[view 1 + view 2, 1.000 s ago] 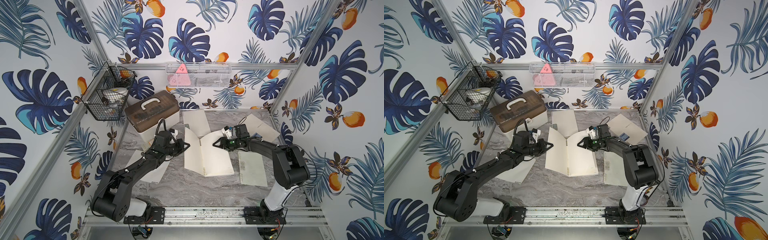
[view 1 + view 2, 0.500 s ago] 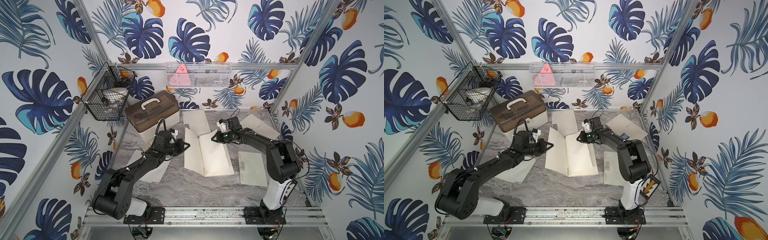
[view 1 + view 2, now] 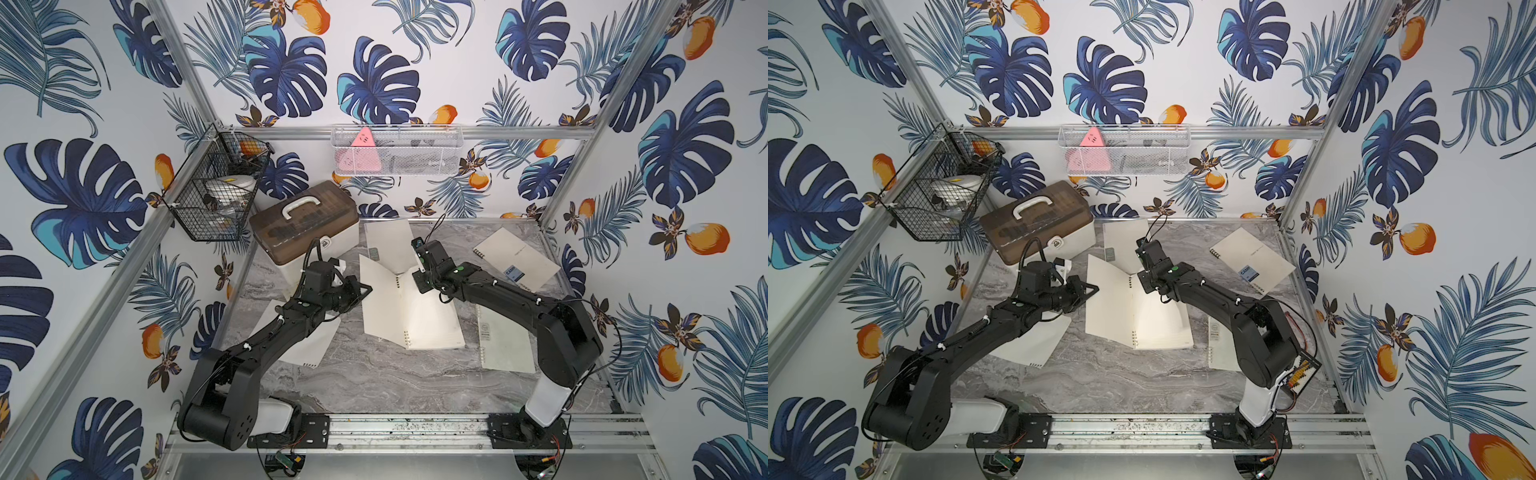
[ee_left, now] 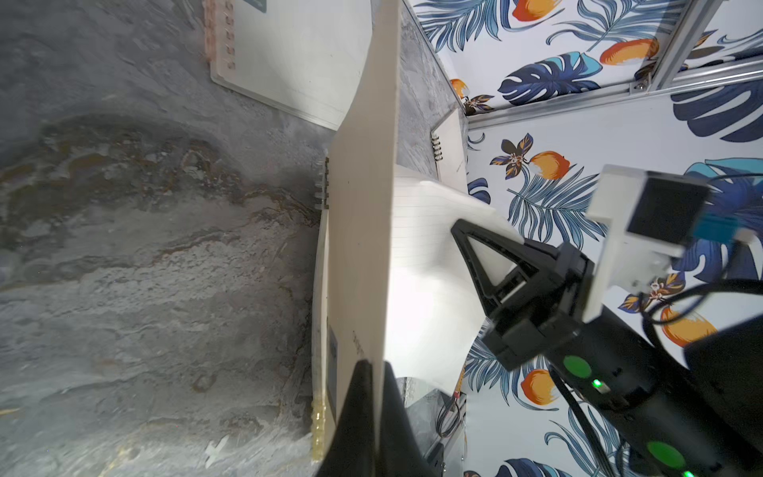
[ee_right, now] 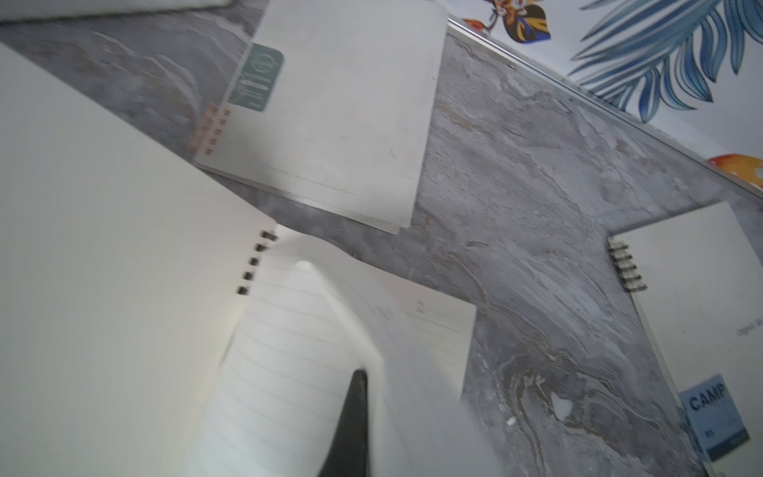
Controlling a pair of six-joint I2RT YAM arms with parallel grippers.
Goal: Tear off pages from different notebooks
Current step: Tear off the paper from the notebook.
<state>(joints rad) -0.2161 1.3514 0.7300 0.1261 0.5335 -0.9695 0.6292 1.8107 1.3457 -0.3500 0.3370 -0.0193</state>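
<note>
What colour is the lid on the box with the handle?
Brown. The lid shows best in a top view.

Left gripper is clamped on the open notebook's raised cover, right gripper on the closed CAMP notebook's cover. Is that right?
No: the right gripper is shut on a lined page of the open notebook, as the right wrist view shows; the closed CAMP notebook lies untouched. The left gripper does clamp the raised cover.

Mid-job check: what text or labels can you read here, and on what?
"CAMP": blue label on the far-right notebook.
Small print on the same notebook: too blurred to read.
Grey-green label on the back notebook: too blurred to read.
Print on the cover in the left gripper: unreadable.
</note>
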